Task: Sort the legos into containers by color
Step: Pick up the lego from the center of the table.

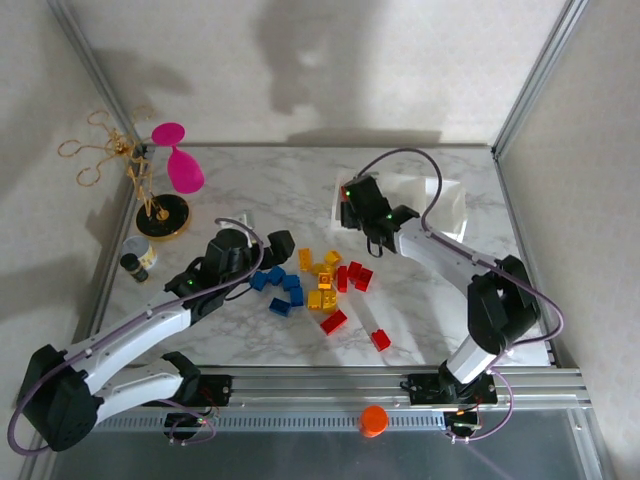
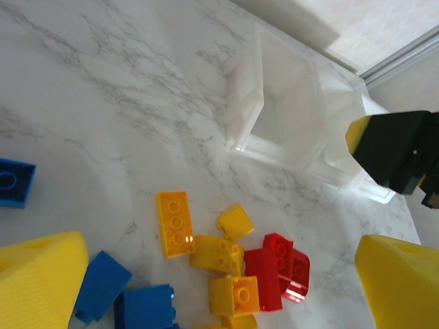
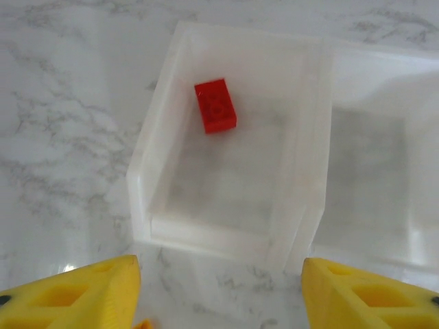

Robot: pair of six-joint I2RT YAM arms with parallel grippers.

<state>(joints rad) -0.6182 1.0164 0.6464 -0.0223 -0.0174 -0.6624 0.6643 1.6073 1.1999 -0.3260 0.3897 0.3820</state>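
L claw apart, nothing held. Betw its fingers: yellow legos, w/ red ones touching them on one side and blue by the other finger. Beyond them worktop, then bins further ahead. R claw apart too, empty, just short of bins' near wall. Ahead of it, in end bin, 1 red brick lies flat nr far corner; next bin adjoins alongside.
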